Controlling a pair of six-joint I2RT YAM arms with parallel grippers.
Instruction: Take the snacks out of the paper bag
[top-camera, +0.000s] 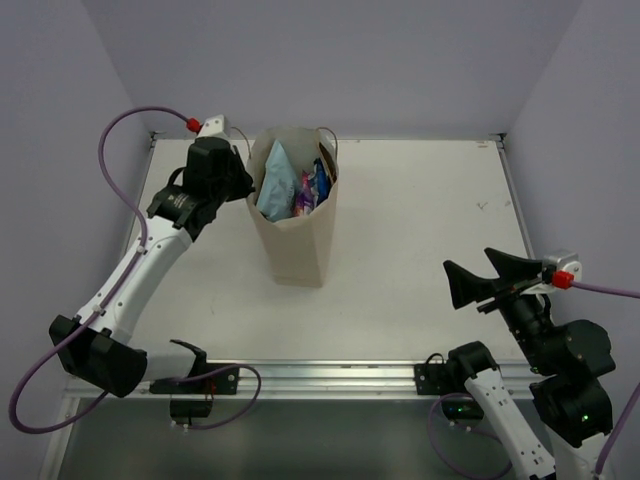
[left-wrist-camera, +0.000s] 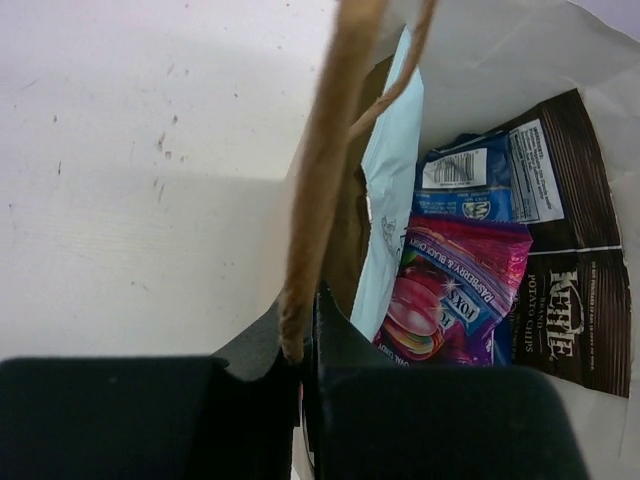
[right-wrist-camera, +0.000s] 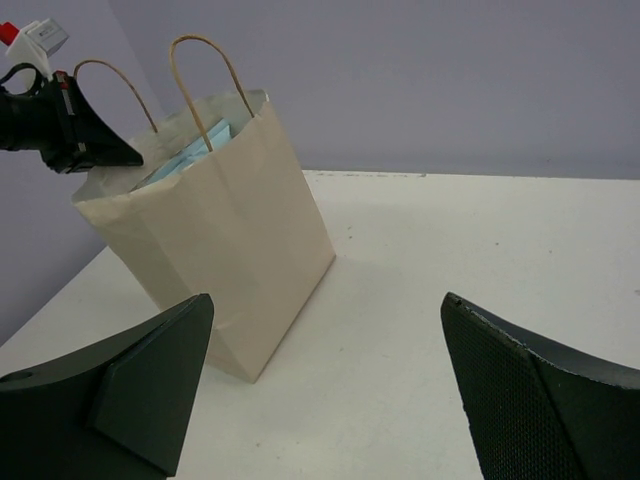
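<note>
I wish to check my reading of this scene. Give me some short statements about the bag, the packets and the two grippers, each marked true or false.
1. The paper bag stands upright on the table. True.
2. The right gripper holds a packet. False: it is open, empty and apart from the bag.
3. The left gripper pinches the bag's rim. True.
4. The magenta packet lies on the table. False: it is inside the bag.
</note>
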